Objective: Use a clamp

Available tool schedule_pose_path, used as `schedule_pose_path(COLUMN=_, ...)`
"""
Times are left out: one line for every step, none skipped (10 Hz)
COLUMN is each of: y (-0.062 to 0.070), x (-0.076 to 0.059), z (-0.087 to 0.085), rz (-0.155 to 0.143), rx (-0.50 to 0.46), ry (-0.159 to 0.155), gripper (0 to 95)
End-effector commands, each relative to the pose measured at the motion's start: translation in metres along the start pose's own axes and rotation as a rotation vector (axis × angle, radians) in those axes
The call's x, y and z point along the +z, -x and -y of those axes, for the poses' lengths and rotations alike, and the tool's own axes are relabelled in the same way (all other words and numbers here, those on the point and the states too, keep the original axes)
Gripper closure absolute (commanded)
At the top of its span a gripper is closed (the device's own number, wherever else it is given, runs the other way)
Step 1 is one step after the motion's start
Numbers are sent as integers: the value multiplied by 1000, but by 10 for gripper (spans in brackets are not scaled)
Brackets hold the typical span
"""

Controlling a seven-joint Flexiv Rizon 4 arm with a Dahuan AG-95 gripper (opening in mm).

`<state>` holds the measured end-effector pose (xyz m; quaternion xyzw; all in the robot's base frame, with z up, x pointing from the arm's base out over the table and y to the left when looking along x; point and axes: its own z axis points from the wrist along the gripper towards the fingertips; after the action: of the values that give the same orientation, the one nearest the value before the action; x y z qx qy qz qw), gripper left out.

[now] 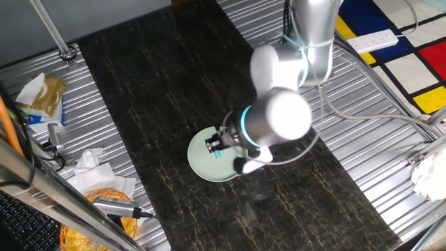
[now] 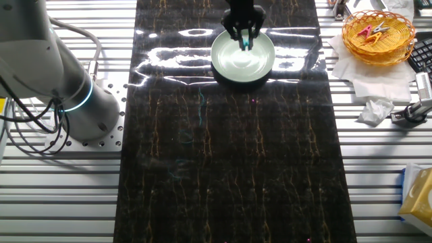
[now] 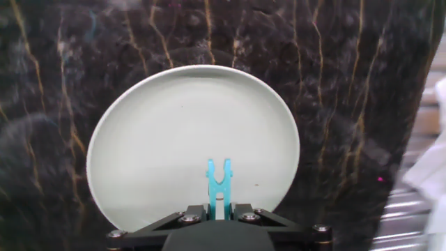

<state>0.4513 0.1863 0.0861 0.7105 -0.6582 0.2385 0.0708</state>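
Hand view first, read from left to right with the plate as the landmark: dark marbled table top lies to the left of the pale green plate, which fills the middle of the picture. At the plate's near edge, slightly right of its centre, the teal clamp stands upright with its two prongs pointing out over the plate, its lower end pinched between the black gripper fingers, which are drawn narrow around it. Whether the prongs touch the plate cannot be told. Right of the plate the dark top ends at ribbed metal. One fixed view shows crumpled paper well to the left of the plate, then the clamp above the plate's middle, held by the gripper. Other fixed view, the gripper holds the clamp over the plate's far rim, and a wicker basket sits well to the right.
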Motion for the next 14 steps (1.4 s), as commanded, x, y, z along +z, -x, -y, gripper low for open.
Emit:
schedule_pose_path(y=8, x=-6, z=15, rz=-96, rx=-86, ry=-67, gripper=950)
schedule_pose_path(y=9, x=-4, z=16, rz=-100, rx=-78, ry=-67, gripper=950)
schedule_pose_path(y=8, x=-1, z=17, rz=-121, rx=-67, ry=-66, gripper=950)
schedule_pose_path(y=6, x=1, z=18, rz=-151, rx=-68, ry=-63, gripper=950)
schedule_pose_path(y=1, x=2, z=19, rz=-157, rx=-77, ry=-61, gripper=950)
schedule_pose_path(y=-7, x=2, z=20, rz=-168, rx=-76, ry=-57, gripper=950)
schedule_pose_path(y=-17, x=1, z=22, rz=-179, rx=-68, ry=-51, gripper=950)
schedule_pose_path(y=-30, x=2, z=24, rz=-202, rx=-52, ry=-39, gripper=950)
schedule_pose_path(y=-39, x=5, z=25, rz=-253, rx=-57, ry=-34, gripper=950)
schedule_pose_path(y=-45, x=8, z=27, rz=-297, rx=-71, ry=-33, gripper=950)
schedule_pose_path(y=-49, x=9, z=28, rz=-331, rx=-74, ry=-28, gripper=950)
schedule_pose_path(y=-52, x=9, z=28, rz=-375, rx=-63, ry=-12, gripper=950)
schedule_pose_path(y=-53, x=9, z=28, rz=-406, rx=-42, ry=6, gripper=950)
schedule_pose_path(y=-53, x=9, z=28, rz=-403, rx=-41, ry=7, gripper=950)
